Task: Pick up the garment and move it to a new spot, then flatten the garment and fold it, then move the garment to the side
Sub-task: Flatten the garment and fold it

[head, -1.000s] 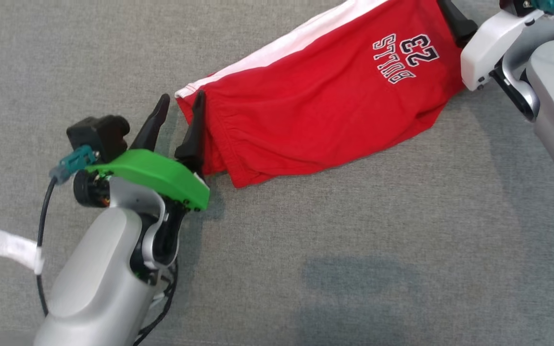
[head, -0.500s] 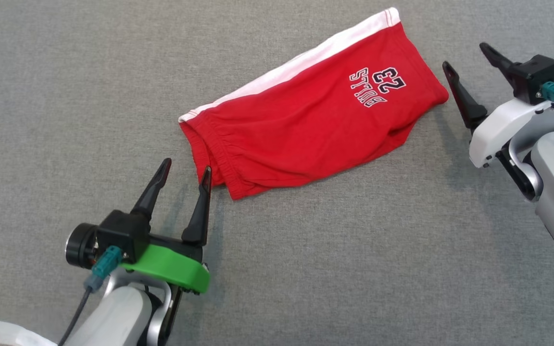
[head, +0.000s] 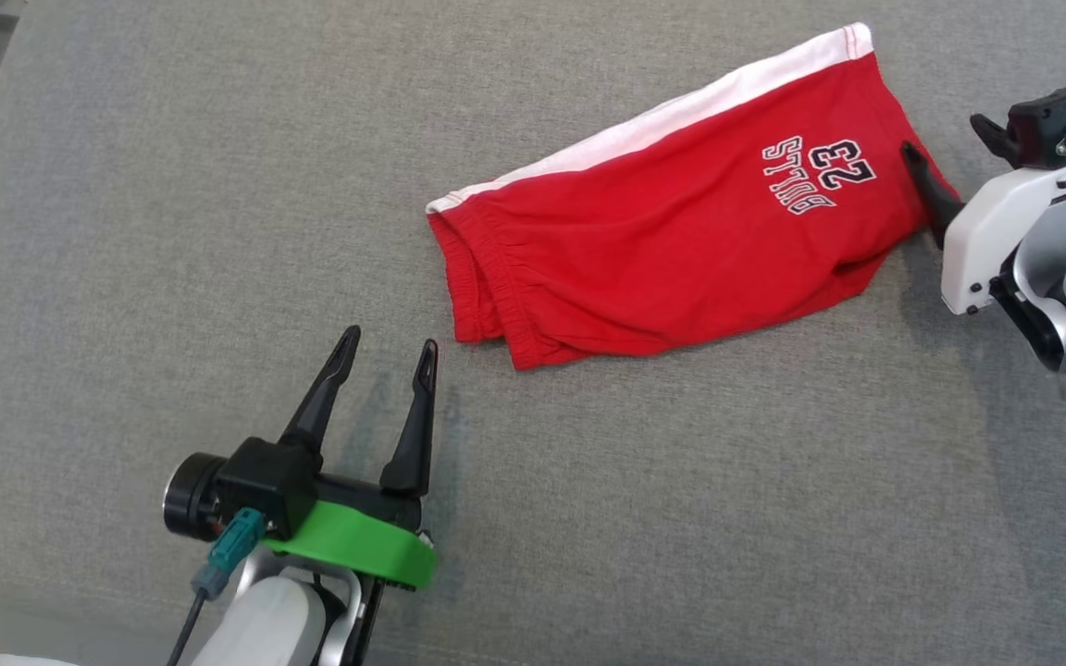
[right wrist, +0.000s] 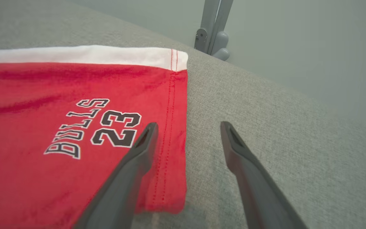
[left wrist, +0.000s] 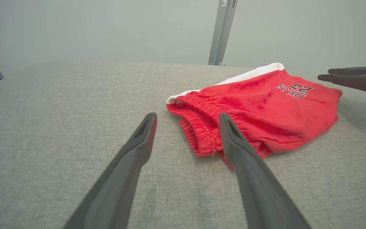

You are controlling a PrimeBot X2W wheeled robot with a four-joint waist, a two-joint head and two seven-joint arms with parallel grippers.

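Shorts (head: 681,250), red w/ white side stripe, lie folded on grey cloth (head: 681,509), upper right. I see right gripper (head: 942,134) at leg hem, jaws wide, nothing held; left gripper (head: 390,340) near waistband, not touching, jaws wide, empty.

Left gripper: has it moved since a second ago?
Yes. The left gripper has backed away from the waistband end of the red shorts, toward the robot; open, it now sits clear of the cloth.
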